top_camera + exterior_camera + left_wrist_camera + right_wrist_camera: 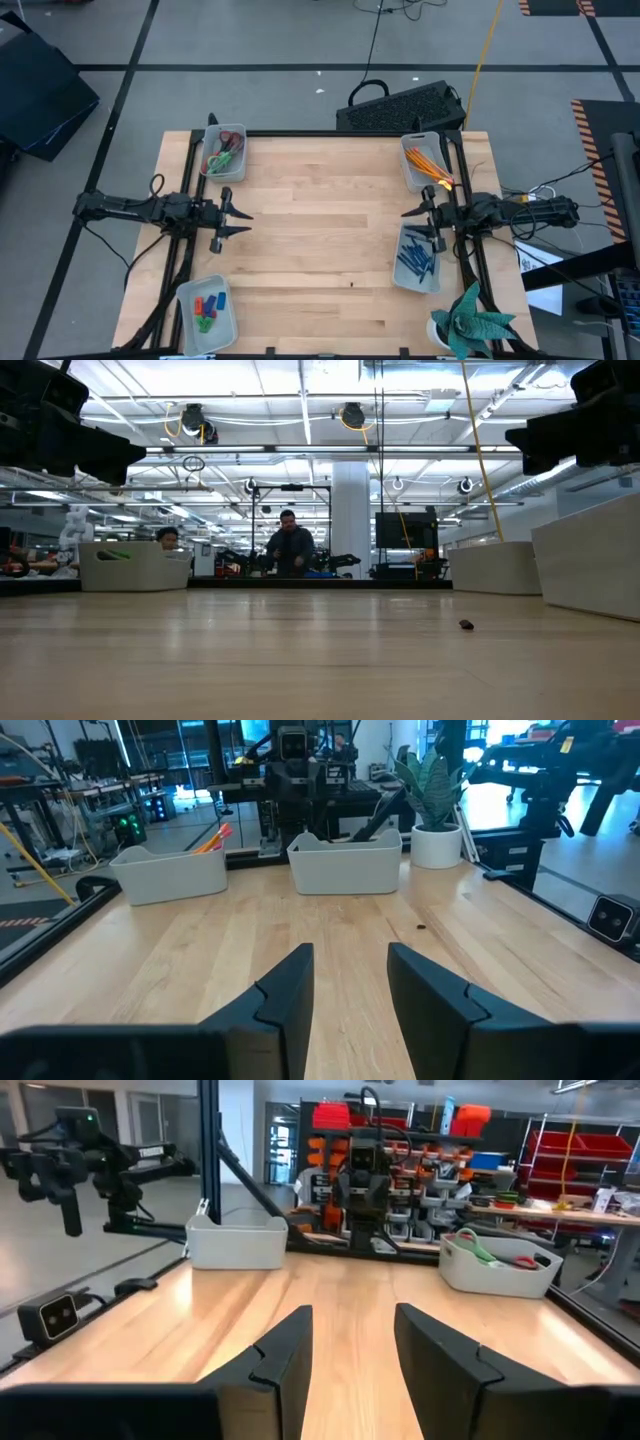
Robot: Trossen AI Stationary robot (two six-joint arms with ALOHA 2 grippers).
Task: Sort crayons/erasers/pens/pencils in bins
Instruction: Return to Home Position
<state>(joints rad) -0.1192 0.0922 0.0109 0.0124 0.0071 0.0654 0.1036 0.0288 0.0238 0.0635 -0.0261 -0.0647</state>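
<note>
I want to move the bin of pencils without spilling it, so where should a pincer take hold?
Grip the pencil bin by its thin rim on a long side, coming straight down. The pencils lie lengthwise inside, leaving that wall bare. The right pincer, open, is nearest.

Robotics lab/workshop: open industrial hall, ceiling strip lights (300, 405), parts shelving with red bins (575, 1150), person (290, 550) at benches behind.
</note>
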